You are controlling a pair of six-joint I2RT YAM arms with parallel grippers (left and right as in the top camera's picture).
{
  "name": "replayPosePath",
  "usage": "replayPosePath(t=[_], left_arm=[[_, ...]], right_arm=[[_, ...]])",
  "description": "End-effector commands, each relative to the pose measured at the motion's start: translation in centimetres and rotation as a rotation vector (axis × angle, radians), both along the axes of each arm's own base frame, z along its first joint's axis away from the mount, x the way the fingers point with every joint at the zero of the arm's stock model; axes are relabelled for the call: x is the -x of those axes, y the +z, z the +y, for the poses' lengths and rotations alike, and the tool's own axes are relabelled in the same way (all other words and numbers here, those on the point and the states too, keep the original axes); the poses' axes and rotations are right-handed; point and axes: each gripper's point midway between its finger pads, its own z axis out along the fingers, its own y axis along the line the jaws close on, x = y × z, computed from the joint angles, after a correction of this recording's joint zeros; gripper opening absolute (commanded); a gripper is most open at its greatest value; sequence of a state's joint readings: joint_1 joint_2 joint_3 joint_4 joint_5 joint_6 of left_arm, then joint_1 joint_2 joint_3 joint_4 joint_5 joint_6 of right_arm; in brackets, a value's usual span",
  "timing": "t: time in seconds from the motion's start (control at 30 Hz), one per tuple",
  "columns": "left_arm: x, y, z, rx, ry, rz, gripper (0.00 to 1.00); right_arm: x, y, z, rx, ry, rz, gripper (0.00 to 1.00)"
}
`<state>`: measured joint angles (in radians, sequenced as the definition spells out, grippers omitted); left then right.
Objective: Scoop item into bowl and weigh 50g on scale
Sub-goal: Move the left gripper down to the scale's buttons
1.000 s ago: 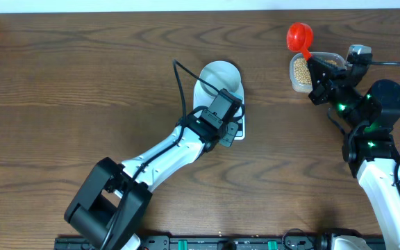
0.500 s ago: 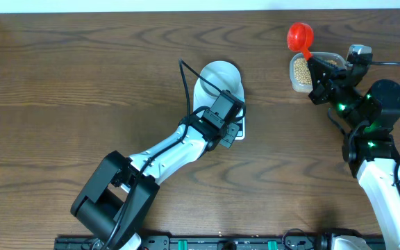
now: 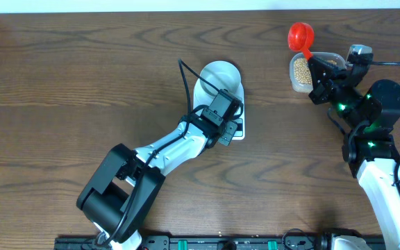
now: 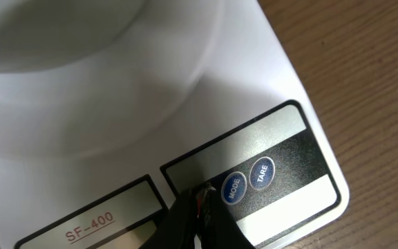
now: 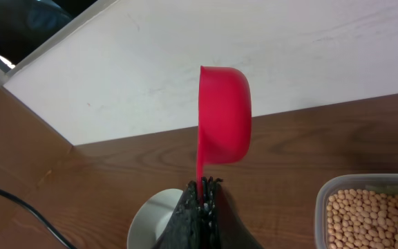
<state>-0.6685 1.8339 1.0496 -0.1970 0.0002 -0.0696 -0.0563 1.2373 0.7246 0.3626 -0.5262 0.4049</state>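
The pale blue-grey bowl [image 3: 220,75] sits on the white scale [image 3: 236,89] at mid table; it looks empty. My left gripper [image 3: 233,130] is shut and empty, its tips resting on the scale's button end, right beside the MODE button [image 4: 233,187] and TARE button [image 4: 262,172]. The scale's plate [image 4: 116,104] fills the left wrist view. My right gripper [image 3: 312,61] is shut on the handle of a red scoop [image 3: 300,35], held up beside a clear tub of beige beans [image 3: 301,68]. The scoop [image 5: 223,114] and beans [image 5: 372,218] show in the right wrist view, with the bowl [image 5: 152,221] beyond.
The clear tub [image 3: 332,55] stands at the back right under my right arm. The table's far edge meets a white wall [image 5: 254,41]. A black cable [image 3: 183,80] loops beside the bowl.
The left arm's base and elbow have shifted slightly right; its gripper has come down to the scale's buttons. The right arm and scoop have not moved.
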Motion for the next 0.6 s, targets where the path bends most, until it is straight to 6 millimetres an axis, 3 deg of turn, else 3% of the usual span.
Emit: replayPosePath(t=[0.0, 0.57], left_arm=[[-1.0, 0.6, -0.4, -0.001, -0.007, -0.028, 0.08], [0.0, -2.4, 0.3, -0.059, -0.019, 0.041, 0.07]], right_arm=[[-0.3, 0.4, -0.1, 0.016, -0.004, -0.016, 0.01], [-0.3, 0.4, 0.2, 0.019, -0.006, -0.015, 0.01]])
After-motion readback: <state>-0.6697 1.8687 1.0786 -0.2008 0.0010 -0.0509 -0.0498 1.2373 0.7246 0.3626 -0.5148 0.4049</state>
